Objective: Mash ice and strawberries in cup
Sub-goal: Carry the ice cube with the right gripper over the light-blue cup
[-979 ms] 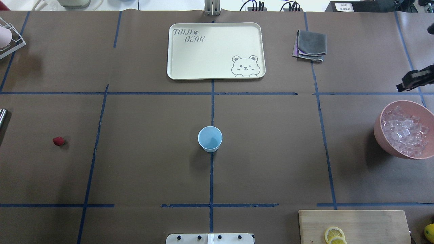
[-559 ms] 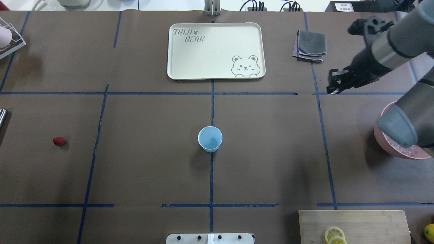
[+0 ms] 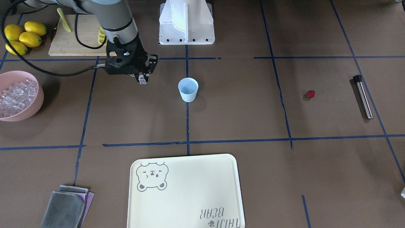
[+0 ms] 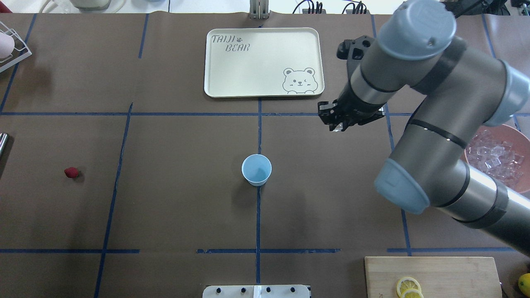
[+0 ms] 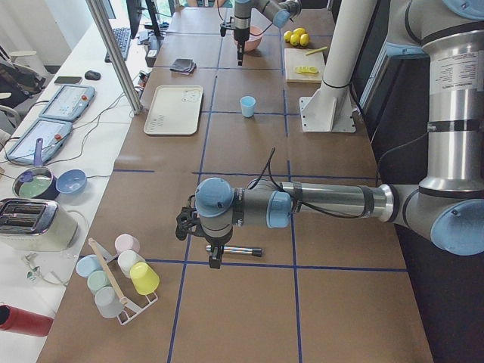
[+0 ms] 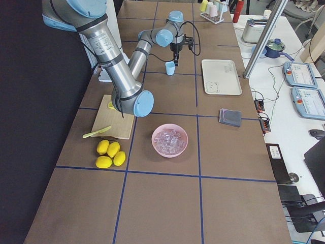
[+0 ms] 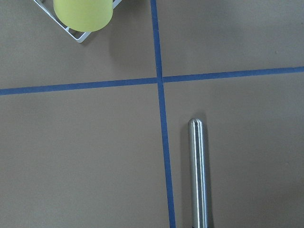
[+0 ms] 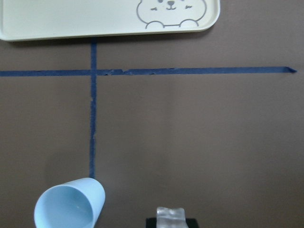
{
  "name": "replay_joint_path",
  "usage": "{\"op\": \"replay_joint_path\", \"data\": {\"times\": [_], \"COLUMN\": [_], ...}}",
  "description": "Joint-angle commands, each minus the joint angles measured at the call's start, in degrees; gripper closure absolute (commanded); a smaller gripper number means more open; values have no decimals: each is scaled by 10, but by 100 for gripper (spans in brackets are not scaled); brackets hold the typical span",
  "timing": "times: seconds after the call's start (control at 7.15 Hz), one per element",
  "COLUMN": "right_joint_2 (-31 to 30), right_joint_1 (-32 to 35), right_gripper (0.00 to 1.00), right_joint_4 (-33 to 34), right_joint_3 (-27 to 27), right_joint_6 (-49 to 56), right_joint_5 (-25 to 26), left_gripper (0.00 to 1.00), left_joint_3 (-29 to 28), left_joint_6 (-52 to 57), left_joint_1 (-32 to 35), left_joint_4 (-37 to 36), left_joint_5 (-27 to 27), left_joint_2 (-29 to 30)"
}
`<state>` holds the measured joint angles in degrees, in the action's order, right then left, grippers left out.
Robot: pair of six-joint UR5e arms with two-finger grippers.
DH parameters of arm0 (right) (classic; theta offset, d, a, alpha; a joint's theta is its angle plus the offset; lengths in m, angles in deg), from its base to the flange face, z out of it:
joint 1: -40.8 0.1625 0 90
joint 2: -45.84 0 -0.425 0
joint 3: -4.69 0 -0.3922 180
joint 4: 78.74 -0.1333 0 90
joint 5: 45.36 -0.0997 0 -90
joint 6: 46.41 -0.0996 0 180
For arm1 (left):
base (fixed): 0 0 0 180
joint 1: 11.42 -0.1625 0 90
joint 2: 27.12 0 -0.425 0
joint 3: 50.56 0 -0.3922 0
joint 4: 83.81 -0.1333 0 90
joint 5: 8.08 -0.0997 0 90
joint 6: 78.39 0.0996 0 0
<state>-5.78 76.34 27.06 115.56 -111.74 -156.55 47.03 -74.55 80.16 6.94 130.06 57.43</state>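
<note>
The pale blue cup (image 4: 256, 169) stands upright and looks empty at the table's middle; it also shows in the front view (image 3: 188, 89) and the right wrist view (image 8: 69, 209). My right gripper (image 4: 337, 125) hangs above the table to the cup's right and a little farther back, shut on one clear ice cube (image 8: 170, 213). The rest of the ice (image 4: 497, 155) is heaped in a pink bowl (image 3: 34, 104). The red strawberry (image 4: 71, 172) lies alone at the left. My left gripper (image 5: 214, 261) hovers by a steel muddler (image 7: 198, 175); I cannot tell whether it is open or shut.
A cream bear tray (image 4: 215, 89) lies at the back centre, a folded grey cloth (image 3: 68, 207) beside it. A cutting board (image 4: 434, 269) with lemon slices and whole lemons (image 3: 22, 36) sit near the robot's right. A rack of cups (image 5: 121, 276) stands far left.
My right arm has swung in from the table's right edge, past the pink bowl, leftwards towards the cup. The cup and strawberry have not moved.
</note>
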Motion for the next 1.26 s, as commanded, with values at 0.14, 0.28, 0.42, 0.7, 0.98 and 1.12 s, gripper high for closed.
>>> {"op": "replay_joint_path", "data": {"times": [0.14,0.28,0.42,0.7,0.98,1.12], "right_joint_2": [67,72,75,92,94,99], "right_joint_1": [-58,-64,-72,-80,-89,-90], "right_gripper": [100,100,100,99,98,98], "right_joint_4": [-2,-16,-32,-45,-45,-51], "right_joint_3": [-79,-101,-115,-145,-146,-147], "right_joint_6": [-21,-21,-21,-21,-24,-24], "right_joint_5": [32,32,32,35,44,45], "left_gripper": [0,0,0,0,0,0], "left_joint_3": [1,2,2,1,2,2], "left_joint_6": [-2,-2,-2,-2,-2,-2], "left_joint_1": [0,0,0,0,0,0], "left_joint_4": [0,0,0,0,0,0], "left_joint_5": [-1,0,-1,-1,-1,-1], "left_joint_2": [0,0,0,0,0,0]}}
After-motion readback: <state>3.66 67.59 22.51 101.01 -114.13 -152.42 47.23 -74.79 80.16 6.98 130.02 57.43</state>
